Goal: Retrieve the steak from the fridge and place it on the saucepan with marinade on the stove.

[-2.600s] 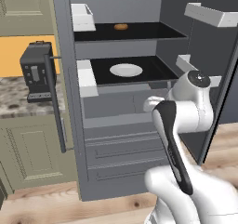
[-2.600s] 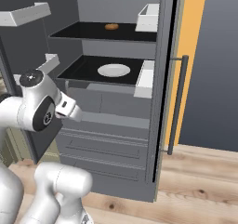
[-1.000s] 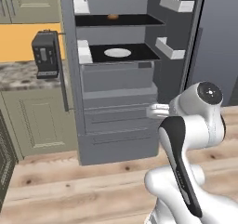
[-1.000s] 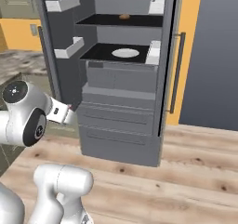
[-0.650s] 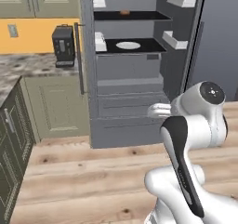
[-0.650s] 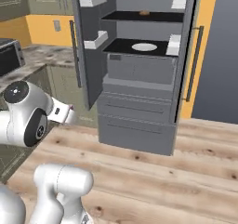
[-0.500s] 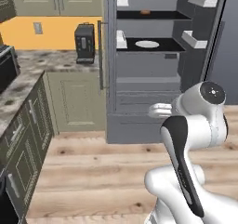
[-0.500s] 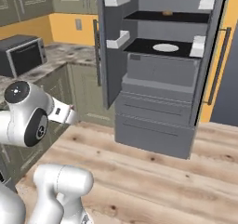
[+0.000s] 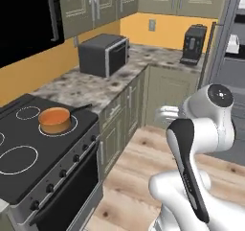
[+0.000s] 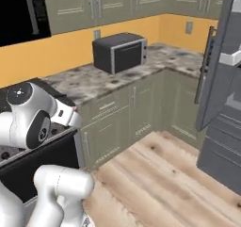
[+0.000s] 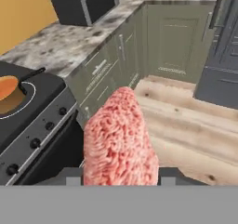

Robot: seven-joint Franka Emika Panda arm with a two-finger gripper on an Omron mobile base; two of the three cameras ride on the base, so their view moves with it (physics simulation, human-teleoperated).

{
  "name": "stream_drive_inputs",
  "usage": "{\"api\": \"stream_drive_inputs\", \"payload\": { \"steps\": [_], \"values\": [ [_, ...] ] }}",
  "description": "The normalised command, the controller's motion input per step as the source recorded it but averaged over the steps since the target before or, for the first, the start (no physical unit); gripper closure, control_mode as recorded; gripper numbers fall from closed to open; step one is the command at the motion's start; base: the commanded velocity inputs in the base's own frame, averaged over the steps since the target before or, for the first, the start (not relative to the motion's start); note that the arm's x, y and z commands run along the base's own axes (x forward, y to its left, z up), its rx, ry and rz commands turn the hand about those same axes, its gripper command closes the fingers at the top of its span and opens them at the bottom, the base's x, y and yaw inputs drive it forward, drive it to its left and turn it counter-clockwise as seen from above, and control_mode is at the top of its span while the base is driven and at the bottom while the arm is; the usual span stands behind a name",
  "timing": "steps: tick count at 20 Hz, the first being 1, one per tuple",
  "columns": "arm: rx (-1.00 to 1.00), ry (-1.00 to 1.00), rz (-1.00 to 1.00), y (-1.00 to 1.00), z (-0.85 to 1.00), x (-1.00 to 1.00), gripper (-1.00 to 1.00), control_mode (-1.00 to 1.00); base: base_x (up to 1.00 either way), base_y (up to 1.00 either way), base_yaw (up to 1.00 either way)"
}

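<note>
In the hand view the tool's fingertips show on either side of the steak, and the gripper's housing hides its lower end; whether the jaws press it cannot be told. There the saucepan (image 11: pixel 8 89) is cropped by the left edge. The fridge (image 9: pixel 228 62) runs off the right edge of the left base view, its shelves partly out of frame. The stove (image 9: pixel 33 153) is cut at the left, with some burner rings only partly seen. The marinade is indistinguishable from the pan's walls.

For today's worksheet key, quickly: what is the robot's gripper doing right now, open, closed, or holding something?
Gripper: closed on the steak, which stands up between its fingers in the hand view.
</note>
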Motion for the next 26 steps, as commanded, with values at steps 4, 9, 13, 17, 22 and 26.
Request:
{"api": "stream_drive_inputs", "payload": {
  "steps": [4, 9, 13, 17, 22, 26],
  "values": [
    [0.0, 0.0, 0.0, 0.0, 0.0, 0.0, 1.0, 1.0, 0.0, 0.64, 0.78],
    [0.0, 0.0, 0.0, 0.0, 0.0, 0.0, 1.0, 1.0, 0.0, 0.49, 0.79],
    [0.0, 0.0, 0.0, 0.0, 0.0, 0.0, 1.0, 1.0, 0.0, 0.07, 0.65],
    [0.0, 0.0, 0.0, 0.0, 0.0, 0.0, 1.0, 1.0, -0.06, -0.42, 0.36],
    [0.0, 0.0, 0.0, 0.0, 0.0, 0.0, 1.0, 1.0, -0.05, -0.72, 0.25],
    [0.0, 0.0, 0.0, 0.0, 0.0, 0.0, 1.0, 1.0, -0.05, -0.81, 0.22]
  ]
}}
